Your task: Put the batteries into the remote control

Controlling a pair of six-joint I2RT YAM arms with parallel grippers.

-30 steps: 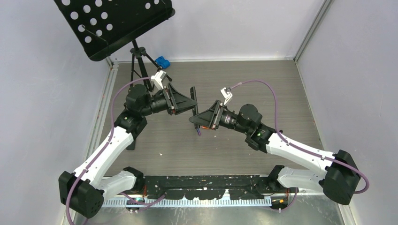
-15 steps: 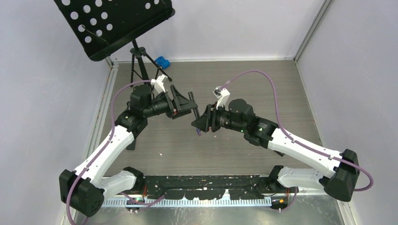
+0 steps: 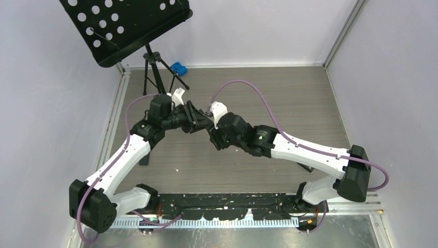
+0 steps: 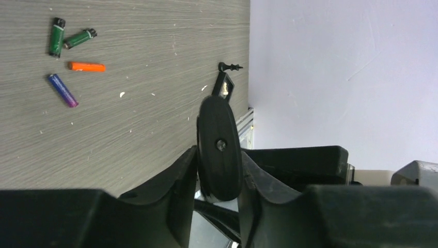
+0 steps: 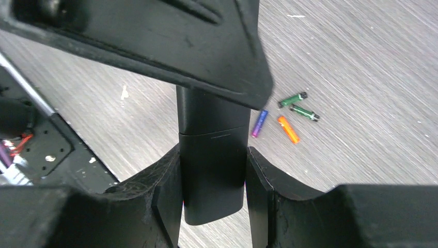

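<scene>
Evidently the remote control [image 5: 212, 116] hangs in mid-air between both arms, so the step in hand looks like a two-handed re-grip or the freeing of its back, with no cell picked up yet. To do it well, one arm should act as the steady vice while the other does the work. Any pull should run along the remote's length, at right angles to the seam [image 5: 212, 134] that crosses its body, so it does not twist out of either hold.

The left gripper [image 4: 219, 159] is clamped on one end of the remote, seen end-on, with its fingers pressing both sides. The right gripper [image 5: 213, 165] is closed round the other end, its fingers flat against the narrow sides. Neither has room for anything else.

The batteries [image 5: 288, 129] lie loose on the table [image 4: 155, 41], well below the arms: two green touching at one end, one orange and one purple just beside them
</scene>
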